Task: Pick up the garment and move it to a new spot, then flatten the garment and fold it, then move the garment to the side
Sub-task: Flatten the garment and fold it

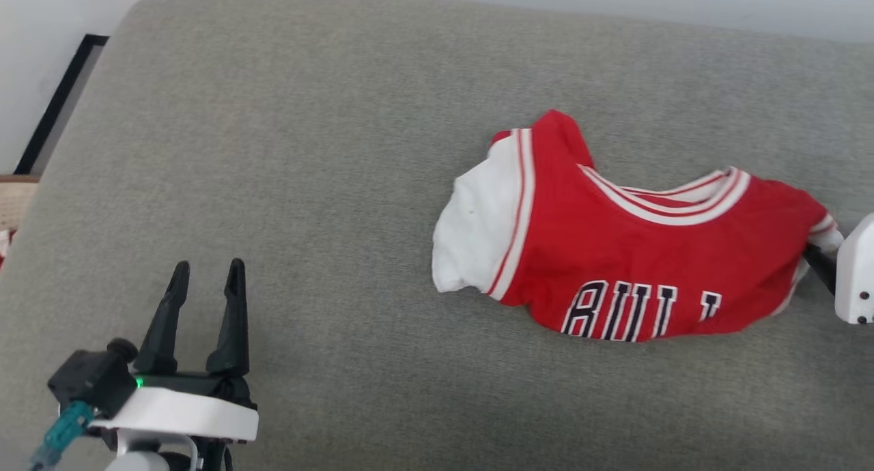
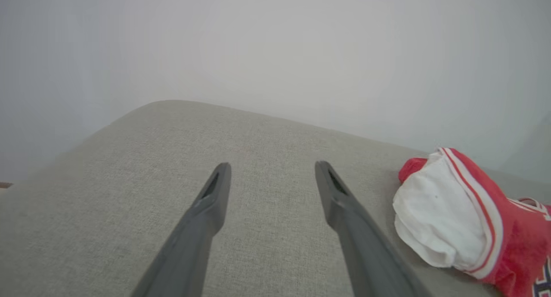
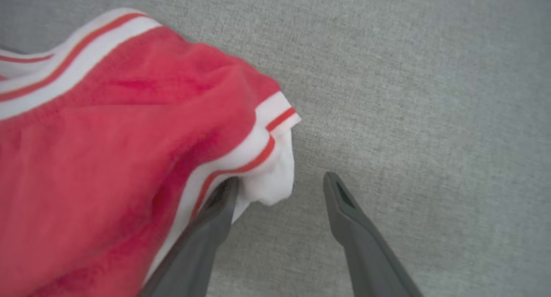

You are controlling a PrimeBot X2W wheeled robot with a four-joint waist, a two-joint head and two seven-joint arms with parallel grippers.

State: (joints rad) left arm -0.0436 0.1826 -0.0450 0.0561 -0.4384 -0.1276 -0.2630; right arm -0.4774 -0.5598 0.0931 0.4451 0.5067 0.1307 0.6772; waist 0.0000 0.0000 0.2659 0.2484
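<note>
**One jersey on cushion, both grippers open**

One garment [image 1: 614, 252] lies crumpled on the grey cushion [image 1: 307, 150], right of the cushion's middle. Its long axis runs left-right across the cushion, with the collar toward the far edge and the letters toward the near edge. Two grippers. The left gripper [image 1: 209, 265] is over the cushion's near-left part, fingers spread, empty. The right gripper [image 3: 280, 180] is on the cushion's right side, fingers apart, one touching the white sleeve trim, nothing pinched.

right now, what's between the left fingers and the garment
Only bare grey cushion lies between the left gripper and the garment. The head view shows the stretch, and the left wrist view agrees.
</note>
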